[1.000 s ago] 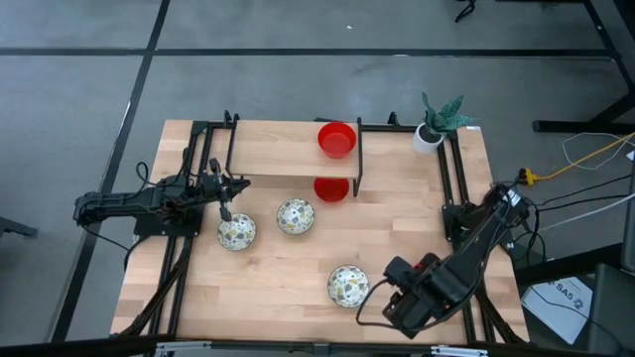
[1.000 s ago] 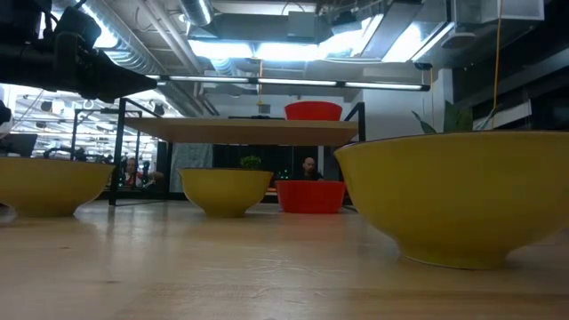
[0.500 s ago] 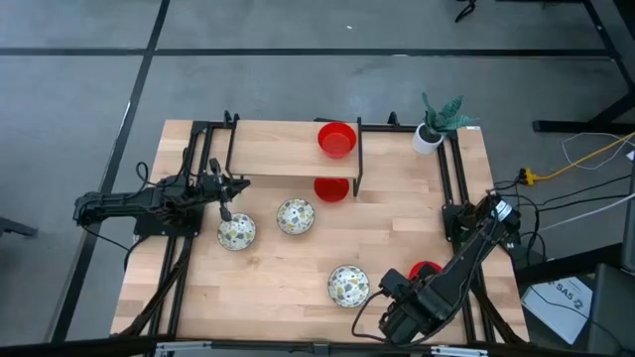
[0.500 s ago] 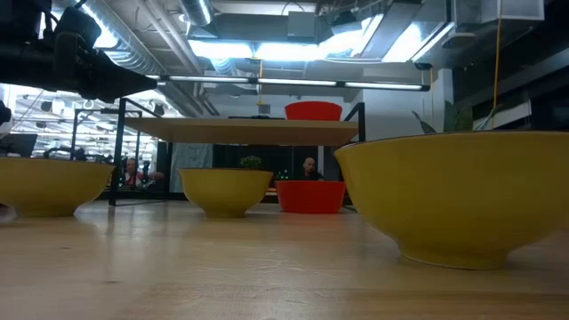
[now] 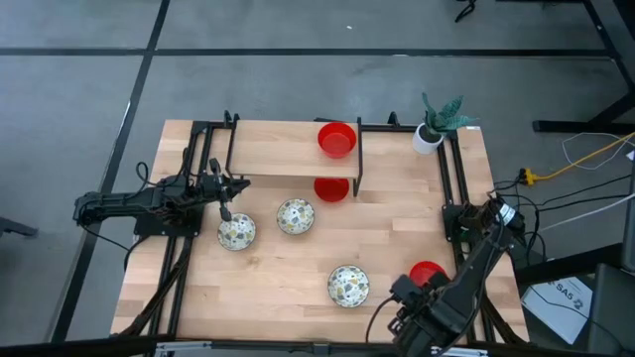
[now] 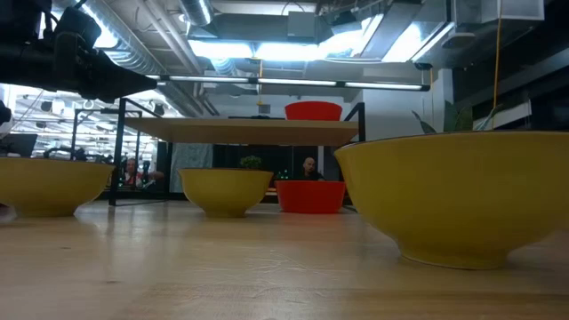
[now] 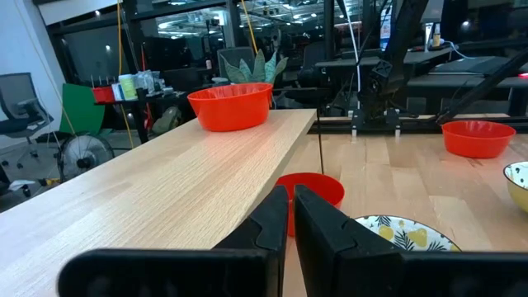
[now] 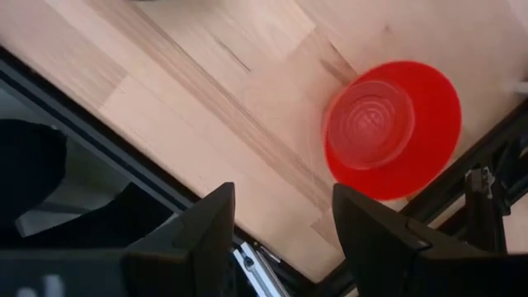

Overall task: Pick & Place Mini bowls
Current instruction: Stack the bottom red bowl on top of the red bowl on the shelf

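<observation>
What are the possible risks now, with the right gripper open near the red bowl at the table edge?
The red bowl sits close to the table's right edge and frame, so a nudge from the open right gripper may push it off. The arm also passes near a patterned bowl and may bump it.

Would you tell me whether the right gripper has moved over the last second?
Yes. The right gripper has drawn back toward the table's near edge, uncovering a red bowl it had hidden.

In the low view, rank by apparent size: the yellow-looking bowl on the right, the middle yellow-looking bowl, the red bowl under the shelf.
1. Right bowl, by far the largest
2. Middle bowl
3. Red bowl under the shelf

This mostly reflects nearness to the camera; true sizes may match.
</observation>
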`<state>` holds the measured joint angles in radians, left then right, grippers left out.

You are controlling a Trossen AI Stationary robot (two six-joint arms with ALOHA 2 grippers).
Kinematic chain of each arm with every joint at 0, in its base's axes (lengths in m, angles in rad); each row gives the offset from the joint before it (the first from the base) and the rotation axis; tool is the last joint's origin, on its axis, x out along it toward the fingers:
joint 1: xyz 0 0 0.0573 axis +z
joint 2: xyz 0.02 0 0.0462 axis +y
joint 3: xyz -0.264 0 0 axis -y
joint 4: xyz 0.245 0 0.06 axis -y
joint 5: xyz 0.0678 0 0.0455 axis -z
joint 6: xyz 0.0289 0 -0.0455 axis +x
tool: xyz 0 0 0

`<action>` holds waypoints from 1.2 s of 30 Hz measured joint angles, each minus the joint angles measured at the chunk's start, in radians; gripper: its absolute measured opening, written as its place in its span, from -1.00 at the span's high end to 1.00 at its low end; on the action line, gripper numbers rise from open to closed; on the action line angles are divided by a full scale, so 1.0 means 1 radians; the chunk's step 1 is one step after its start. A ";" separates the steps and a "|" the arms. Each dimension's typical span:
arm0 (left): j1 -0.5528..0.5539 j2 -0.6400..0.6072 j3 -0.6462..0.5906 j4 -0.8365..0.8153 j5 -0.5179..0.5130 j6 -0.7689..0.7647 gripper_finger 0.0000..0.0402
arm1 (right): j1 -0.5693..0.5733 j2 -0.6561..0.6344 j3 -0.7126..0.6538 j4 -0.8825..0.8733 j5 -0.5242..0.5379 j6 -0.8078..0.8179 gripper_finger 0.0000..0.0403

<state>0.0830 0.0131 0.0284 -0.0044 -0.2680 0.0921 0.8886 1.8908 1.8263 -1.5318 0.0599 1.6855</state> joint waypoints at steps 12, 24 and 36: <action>0.000 0.000 0.000 0.000 0.000 0.000 0.91 | -0.001 0.000 -0.092 0.047 -0.016 0.002 -0.01; 0.000 0.000 0.000 0.000 0.000 0.000 0.91 | 0.011 -0.001 -0.111 0.053 -0.012 -0.024 -0.01; 0.000 0.000 0.000 0.000 0.000 0.000 0.91 | 0.031 -0.002 -0.168 0.128 0.012 0.016 -0.01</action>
<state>0.0830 0.0131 0.0288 -0.0043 -0.2681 0.0921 0.9192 1.8889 1.6585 -1.4037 0.0716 1.7012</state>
